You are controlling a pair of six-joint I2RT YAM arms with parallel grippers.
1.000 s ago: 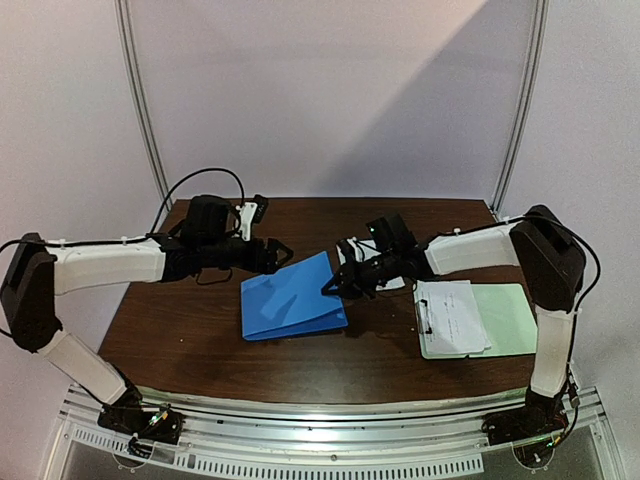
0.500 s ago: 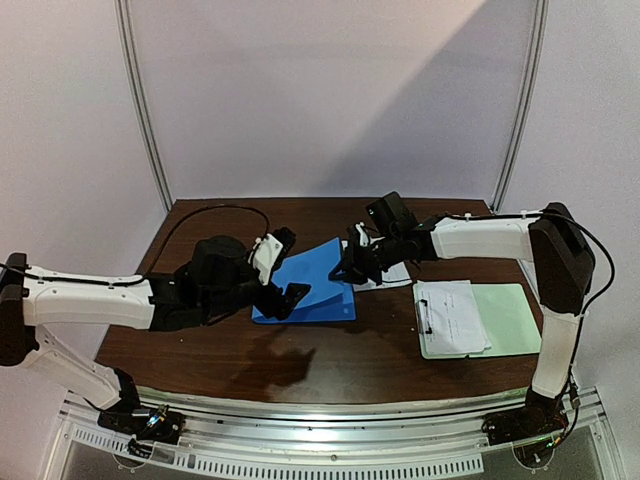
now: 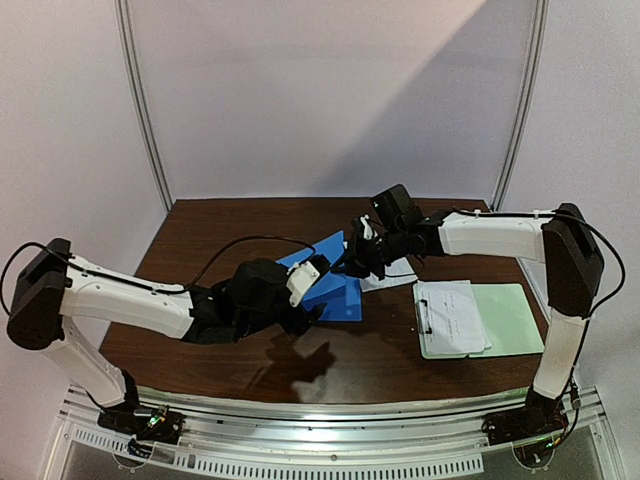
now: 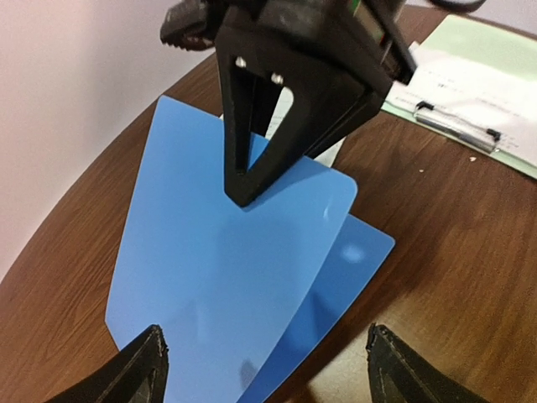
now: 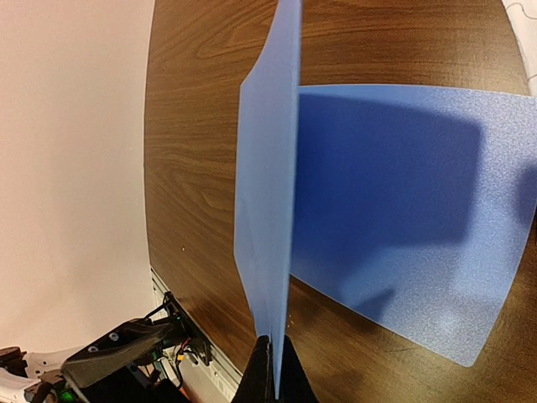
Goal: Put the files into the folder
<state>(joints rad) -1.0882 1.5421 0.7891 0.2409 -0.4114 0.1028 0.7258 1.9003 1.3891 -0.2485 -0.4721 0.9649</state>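
The blue folder (image 3: 335, 290) lies mid-table with its front cover (image 4: 226, 277) lifted steeply off its back cover (image 5: 394, 210). My right gripper (image 3: 352, 260) is shut on the free edge of the cover (image 5: 268, 210) and holds it up; it also shows in the left wrist view (image 4: 243, 195). My left gripper (image 4: 264, 369) is open and empty, hovering just before the folder's near corner, in front of the raised cover. White paper sheets (image 3: 450, 315) lie on the pale green clipboard (image 3: 510, 318) at the right. Another white sheet (image 3: 388, 277) shows partly behind the folder.
The clipboard's metal clip (image 4: 457, 130) faces the folder. The brown table (image 3: 200, 340) ends in a metal rail at the near edge. My left arm (image 3: 130, 300) stretches across the front left of the table.
My left arm has moved a short way from the folder's left side to the folder's near corner. My right gripper has raised the cover steeper and drawn it slightly back.
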